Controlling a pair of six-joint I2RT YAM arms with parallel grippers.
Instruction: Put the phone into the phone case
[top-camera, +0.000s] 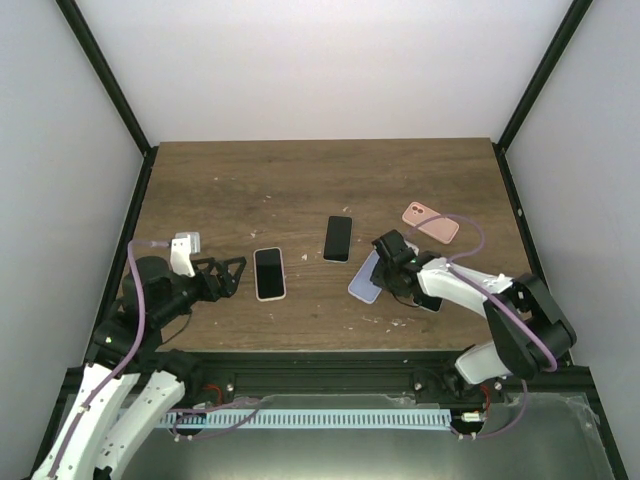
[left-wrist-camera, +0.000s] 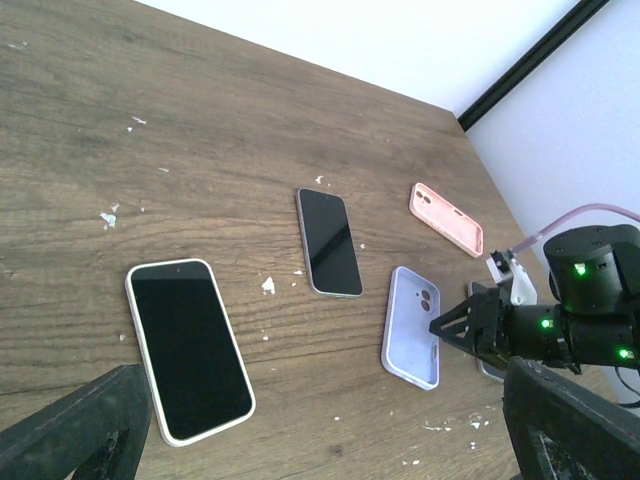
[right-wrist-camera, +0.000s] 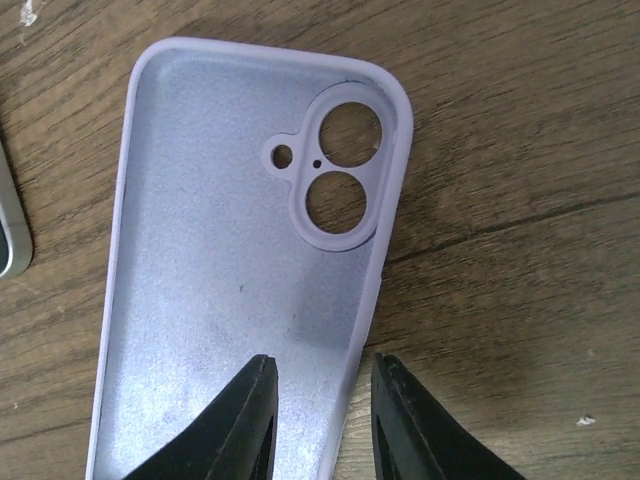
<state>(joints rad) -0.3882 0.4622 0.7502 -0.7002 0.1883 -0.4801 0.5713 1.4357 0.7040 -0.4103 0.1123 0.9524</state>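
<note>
A lilac phone case (right-wrist-camera: 220, 260) lies inside-up on the wooden table, its camera holes at the far end. My right gripper (right-wrist-camera: 320, 375) straddles its right wall, one finger over the inside and one over the wood, with a gap on both sides. From above, the right gripper (top-camera: 385, 262) sits at the lilac case (top-camera: 364, 281). A white-rimmed phone (top-camera: 269, 273) lies screen-up just right of my open left gripper (top-camera: 238, 275). A dark phone (top-camera: 338, 238) lies further back. In the left wrist view the white-rimmed phone (left-wrist-camera: 188, 350) is near my left gripper (left-wrist-camera: 330, 445).
A pink case (top-camera: 430, 222) lies at the back right. Another grey phone (left-wrist-camera: 488, 366) is partly hidden under the right arm. White crumbs dot the table (top-camera: 300, 180). Black frame posts stand at both back corners.
</note>
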